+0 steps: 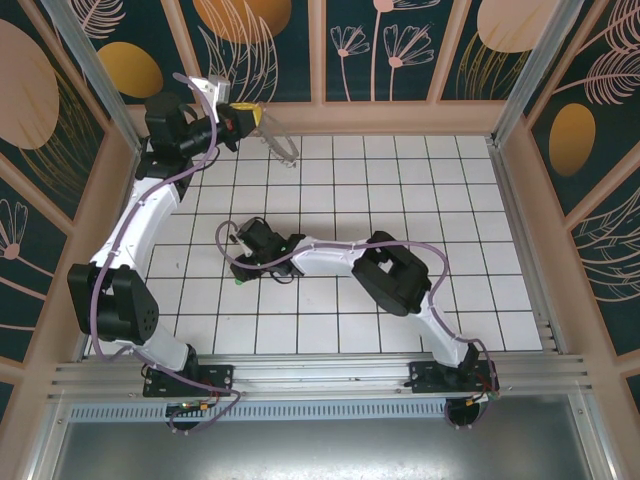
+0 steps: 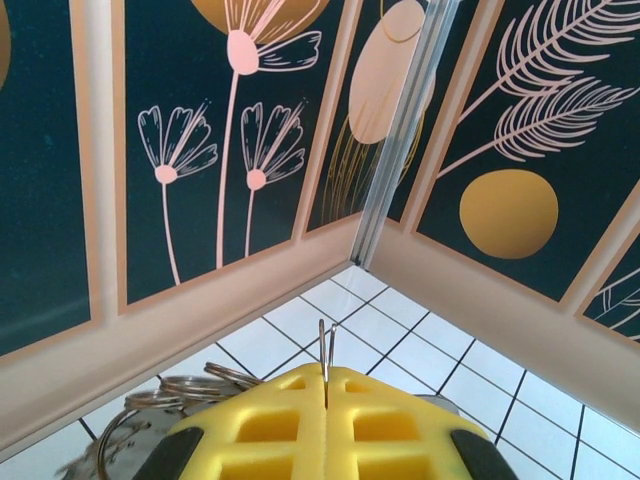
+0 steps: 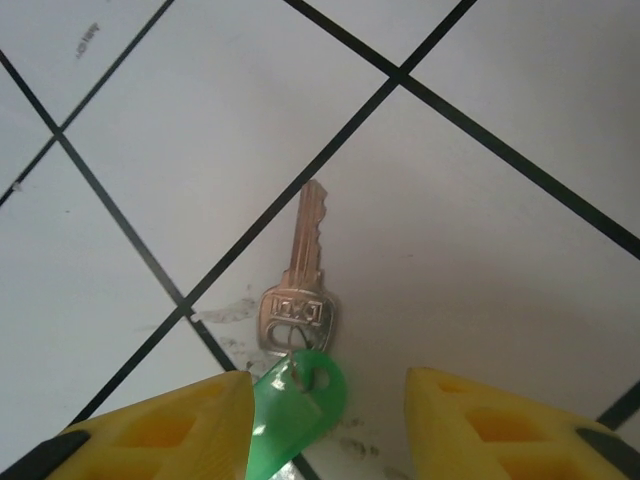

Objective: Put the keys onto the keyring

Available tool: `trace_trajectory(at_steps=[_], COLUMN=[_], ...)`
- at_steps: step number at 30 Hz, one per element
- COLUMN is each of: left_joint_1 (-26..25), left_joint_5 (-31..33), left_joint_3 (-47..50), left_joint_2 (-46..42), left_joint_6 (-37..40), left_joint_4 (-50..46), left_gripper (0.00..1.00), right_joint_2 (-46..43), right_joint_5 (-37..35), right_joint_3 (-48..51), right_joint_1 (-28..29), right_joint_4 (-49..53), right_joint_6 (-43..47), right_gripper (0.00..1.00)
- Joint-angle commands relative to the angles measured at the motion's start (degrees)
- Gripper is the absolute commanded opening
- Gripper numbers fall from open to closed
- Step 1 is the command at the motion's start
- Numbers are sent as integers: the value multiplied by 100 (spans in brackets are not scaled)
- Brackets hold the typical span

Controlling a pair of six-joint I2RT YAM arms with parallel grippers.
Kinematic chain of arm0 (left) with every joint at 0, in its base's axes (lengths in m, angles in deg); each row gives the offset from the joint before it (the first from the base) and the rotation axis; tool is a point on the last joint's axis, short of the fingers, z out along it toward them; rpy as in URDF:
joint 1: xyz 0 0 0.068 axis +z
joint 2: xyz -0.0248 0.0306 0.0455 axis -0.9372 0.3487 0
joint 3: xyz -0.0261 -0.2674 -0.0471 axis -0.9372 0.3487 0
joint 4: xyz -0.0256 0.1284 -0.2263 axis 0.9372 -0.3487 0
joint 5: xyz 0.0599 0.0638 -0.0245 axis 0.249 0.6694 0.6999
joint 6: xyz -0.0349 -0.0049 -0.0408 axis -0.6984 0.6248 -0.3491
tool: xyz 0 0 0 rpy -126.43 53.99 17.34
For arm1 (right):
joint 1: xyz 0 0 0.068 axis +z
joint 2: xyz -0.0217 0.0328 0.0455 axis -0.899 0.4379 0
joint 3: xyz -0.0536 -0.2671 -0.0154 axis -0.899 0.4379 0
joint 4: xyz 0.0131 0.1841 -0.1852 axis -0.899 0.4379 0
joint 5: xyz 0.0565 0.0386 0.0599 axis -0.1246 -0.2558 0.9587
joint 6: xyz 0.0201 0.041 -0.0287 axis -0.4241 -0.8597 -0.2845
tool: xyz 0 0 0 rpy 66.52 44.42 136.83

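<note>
The key [image 3: 300, 270] lay flat on the white tiled bench [image 3: 500, 220]. Its green head [image 3: 300, 400] sat between the right jaws and its thin silvery blade pointed straight out ahead of them. Those jaws stood apart, straddling the head. It lay closer to one side than the other, and nothing was gripped yet.

The key looked light, stiff and very thin, so it would probably skid on the smooth tile if only one side nudged it. The green head seemed the thicker, less slippery part and the better place to pinch, taken across its edges so that what looked like its hole stayed free.

The left jaws were pressed together on the keyring [image 2: 322, 345], whose fine grey wire stood up from between them. Its silvery dangling pieces [image 2: 185, 390] hung just beside and below them, loose and likely to swing.
</note>
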Motion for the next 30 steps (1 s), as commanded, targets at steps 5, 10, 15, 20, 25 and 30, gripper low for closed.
trace_trajectory(at_steps=[5, 10, 15, 20, 25, 30], left_joint_1=[94, 104, 104, 103, 103, 103], left_joint_5=[-252, -312, -358, -397, -422, -448], left_joint_3=[-264, -277, -274, -243, -221, -176], left_joint_2=[55, 102, 172, 208, 209, 186], left_joint_6=[-78, -131, -211, -291, -289, -274], left_joint_4=[309, 360, 457, 556, 546, 551], left_gripper=[0, 0, 0, 0, 0, 0], right_joint_2=[275, 377, 448, 500, 584, 661], right_joint_5=[188, 259, 307, 333, 351, 395], right_joint_3=[-383, -494, -579, -597, -659, -753], right_joint_1=[-12, -14, -14, -11, -15, -13], right_joint_4=[161, 174, 209, 222, 212, 199], right_joint_6=[143, 152, 156, 168, 124, 35], right_gripper=[41, 38, 34, 29, 21, 5])
